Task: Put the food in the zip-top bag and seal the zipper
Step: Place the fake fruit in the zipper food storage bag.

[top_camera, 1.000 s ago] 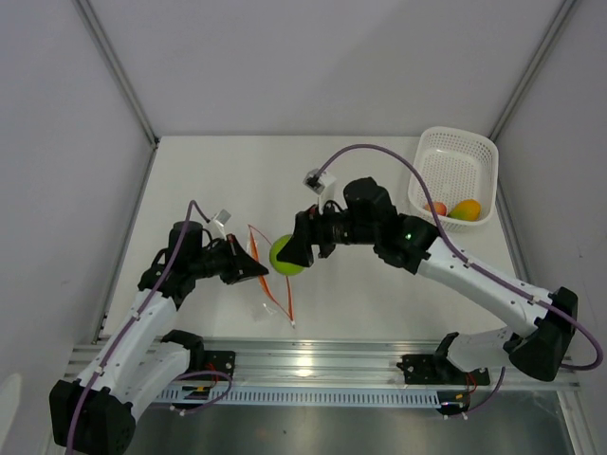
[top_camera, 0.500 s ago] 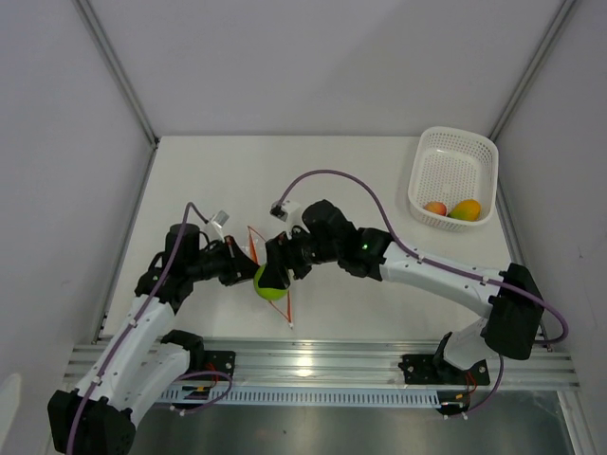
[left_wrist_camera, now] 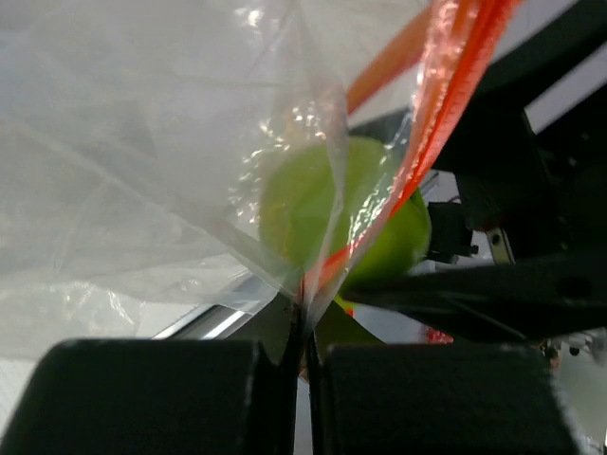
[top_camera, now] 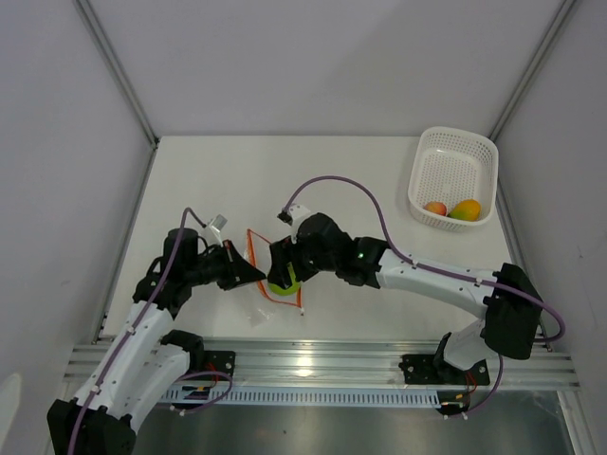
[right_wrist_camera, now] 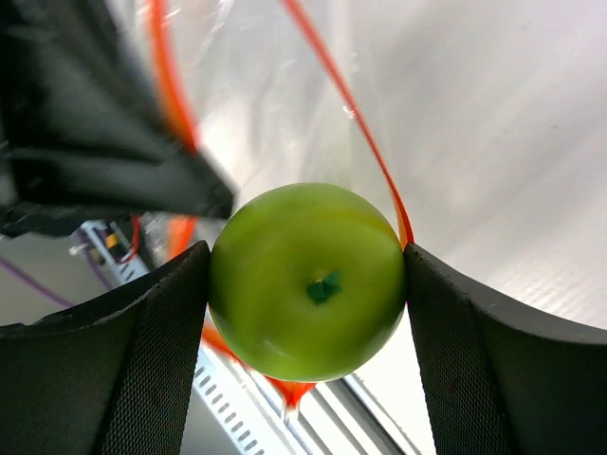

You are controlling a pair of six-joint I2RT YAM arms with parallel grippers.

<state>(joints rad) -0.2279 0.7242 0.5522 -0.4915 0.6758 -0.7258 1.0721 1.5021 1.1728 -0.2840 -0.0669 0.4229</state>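
The lime-green ball (right_wrist_camera: 308, 280) sits squeezed between the two pads of my right gripper (right_wrist_camera: 308, 275), low over the table near its front (top_camera: 282, 282). It lies in the open mouth of the clear zip-top bag (left_wrist_camera: 142, 142), with one red-orange zipper (right_wrist_camera: 360, 133) lip on each side of it. My left gripper (left_wrist_camera: 305, 351) is shut on the bag's edge partway along one zipper (left_wrist_camera: 446, 85) lip, holding it up (top_camera: 248, 275). The green ball (left_wrist_camera: 313, 218) shows through the plastic. The yellow-orange piece (top_camera: 465, 209) and the red-orange one (top_camera: 435, 209) lie in the basket.
The white perforated basket (top_camera: 455, 156) stands at the back right of the table, near the right wall. Both forearms cross the front middle of the table, close together. A metal rail (top_camera: 313, 365) runs along the near edge.
My right gripper has carried the green ball down, from above the bag into its open mouth. The left gripper has kept its hold on the bag's edge.
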